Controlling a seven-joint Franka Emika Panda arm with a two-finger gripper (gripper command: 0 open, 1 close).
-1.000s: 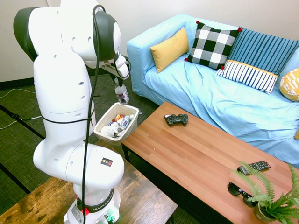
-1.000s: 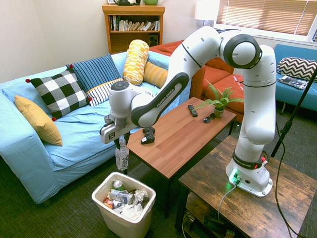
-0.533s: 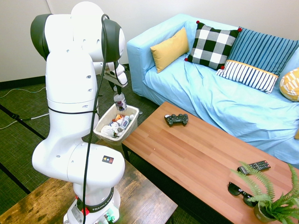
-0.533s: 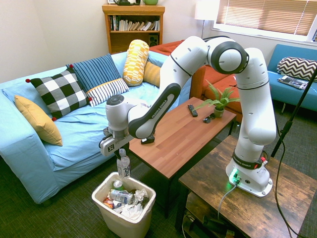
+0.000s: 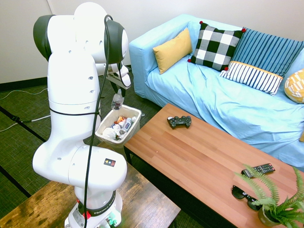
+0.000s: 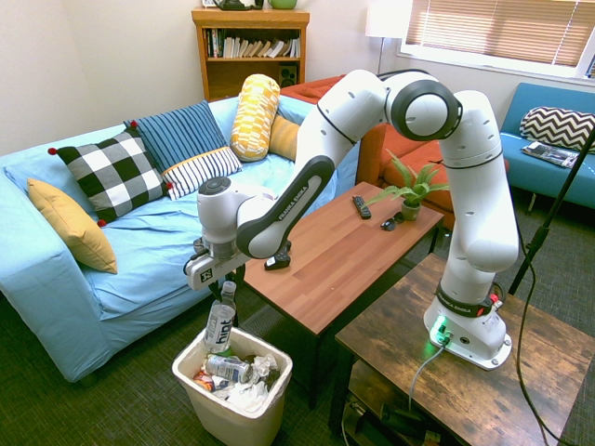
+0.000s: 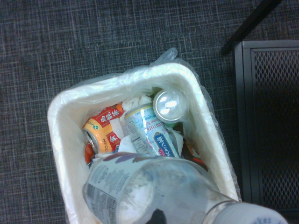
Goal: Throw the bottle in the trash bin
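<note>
Since a second ago the arm has sunk toward the trash bin (image 6: 232,395), and the bottle (image 6: 219,322), then upright under the gripper (image 6: 223,279), now hangs tilted with its base over the bin's opening. Half a second ago it was upright, just above the rim. Whether the fingers are clamped on the cap or have let go cannot be told from either outside view; the cap sits right at the fingertips.

From the first exterior view the bottle (image 5: 117,101) shows slanted just above the bin (image 5: 118,126). Wrist view: bottle (image 7: 154,191) fills the lower part, blurred, with the bin (image 7: 60,121) below it holding cans and crumpled paper inside a clear liner.

Surface: the bin stands on dark green-grey carpet, just beside the end of a low wooden table (image 6: 335,251). On the table: a game controller (image 5: 179,121), a remote (image 5: 258,169), sunglasses (image 5: 244,197), a potted fern (image 5: 278,204).

Room: a sofa under a light-blue cover (image 5: 228,104) behind the table, with a yellow pillow (image 5: 172,50), a checked pillow (image 5: 216,46) and striped pillows (image 5: 251,75). A bookshelf (image 6: 249,51) stands against the far wall.
</note>
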